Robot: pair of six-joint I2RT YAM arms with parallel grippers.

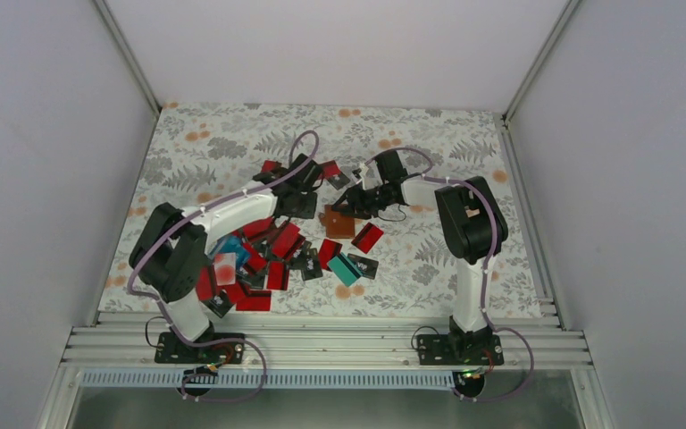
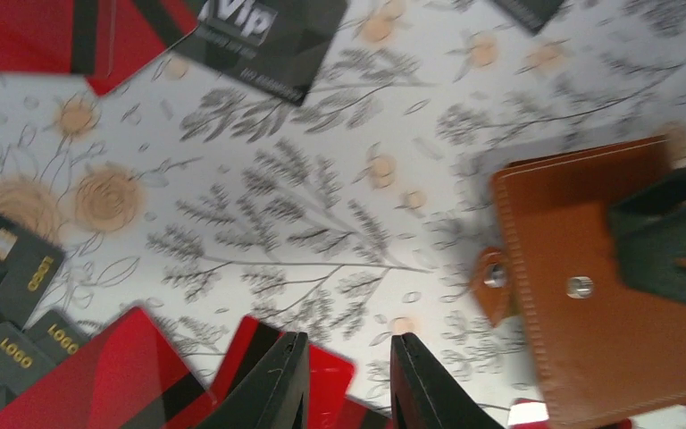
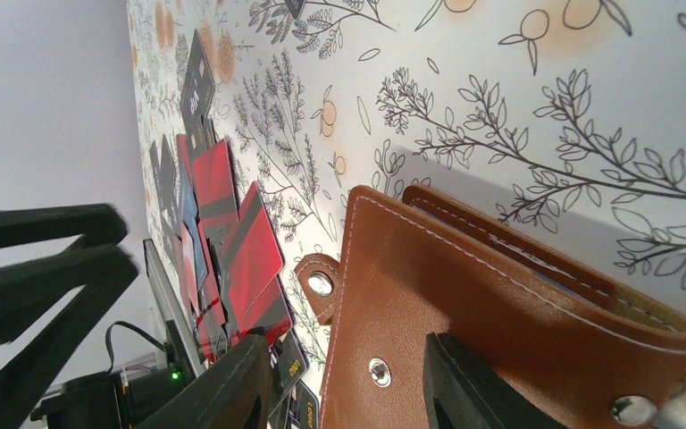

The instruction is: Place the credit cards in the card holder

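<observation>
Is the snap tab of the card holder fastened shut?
No: the tab sticks out free from the edge of the card holder, its stud uncovered.

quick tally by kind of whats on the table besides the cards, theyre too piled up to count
robot arms: 2, left arm and right arm
wallet: 1
total: 3

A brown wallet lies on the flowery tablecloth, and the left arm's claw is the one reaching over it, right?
Not quite. The brown wallet does lie on the flowery tablecloth, but the right gripper is the one over it, as the right wrist view shows; the left gripper hangs over a red card beside it.
</observation>
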